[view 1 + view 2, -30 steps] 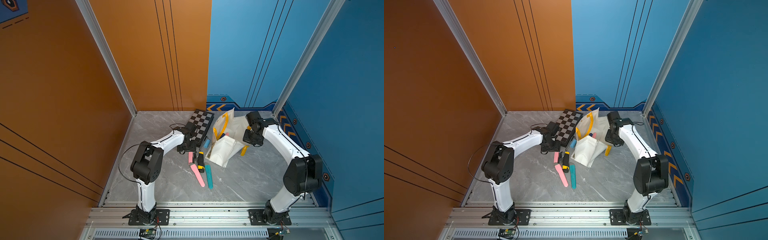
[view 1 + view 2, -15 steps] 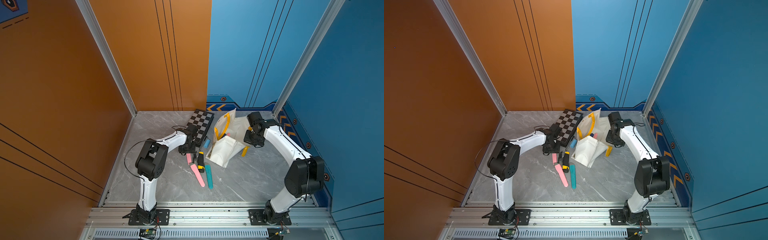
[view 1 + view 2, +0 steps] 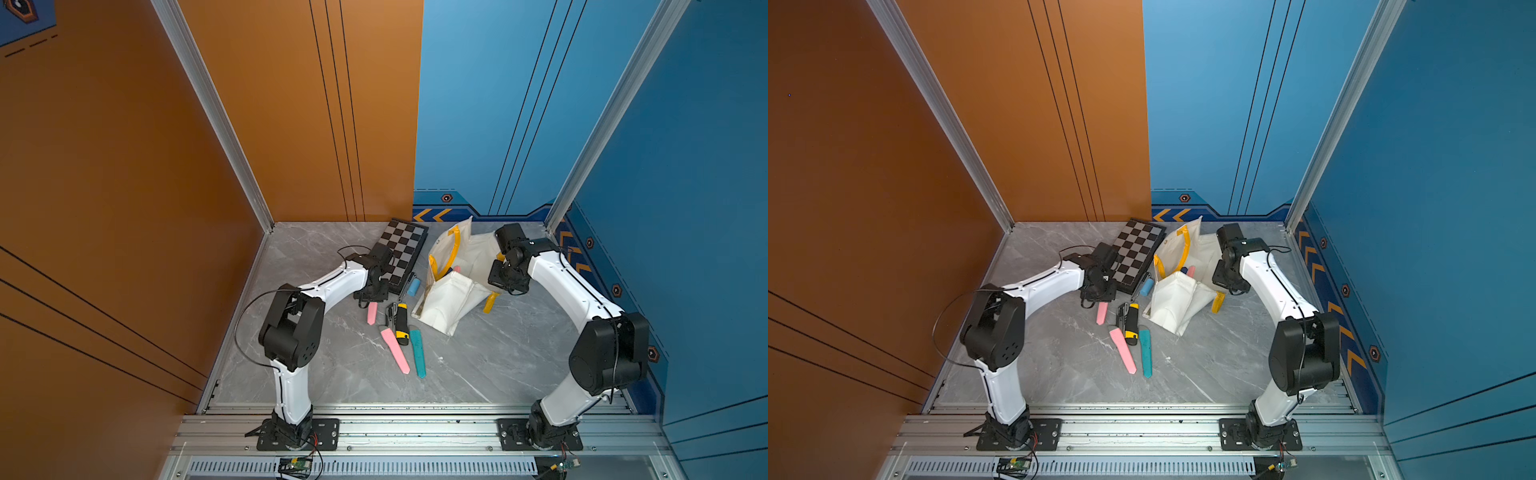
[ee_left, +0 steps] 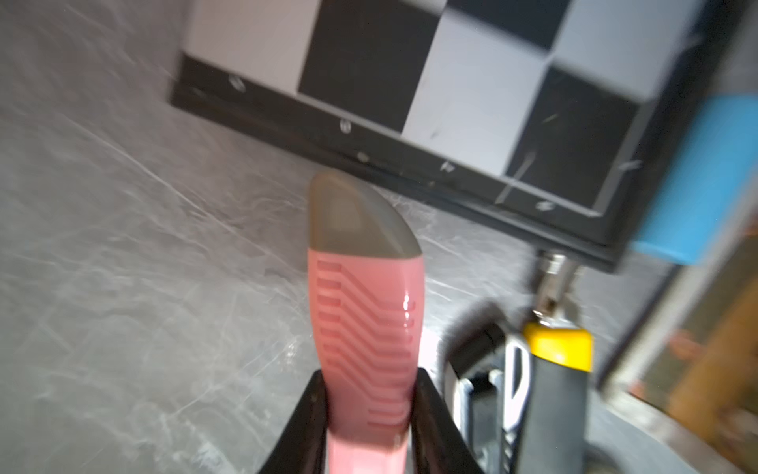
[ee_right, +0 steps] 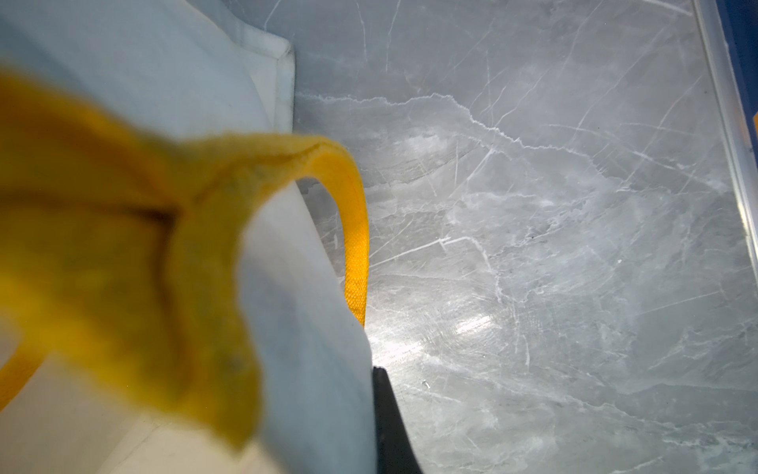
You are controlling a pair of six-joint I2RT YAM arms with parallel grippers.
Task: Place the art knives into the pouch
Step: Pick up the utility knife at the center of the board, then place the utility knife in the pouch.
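Jaws of our left gripper point(image 4: 370, 373) clamp the pink ribbed plastic art knife point(image 4: 365, 312) lengthwise, grey cap toward the black-and-white chessboard point(image 3: 403, 247) just beside it, with the cream-white, yellow-handled fabric pouch point(image 3: 446, 299) open to its right (our right gripper point(image 3: 502, 286), closed, pinches that).

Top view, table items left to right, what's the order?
short pink knife → black-and-yellow knife → teal knife → pouch

L tool point(image 4: 371, 375) grips pink art knife point(image 4: 361, 312) nr chessboard point(image 4: 369, 53).
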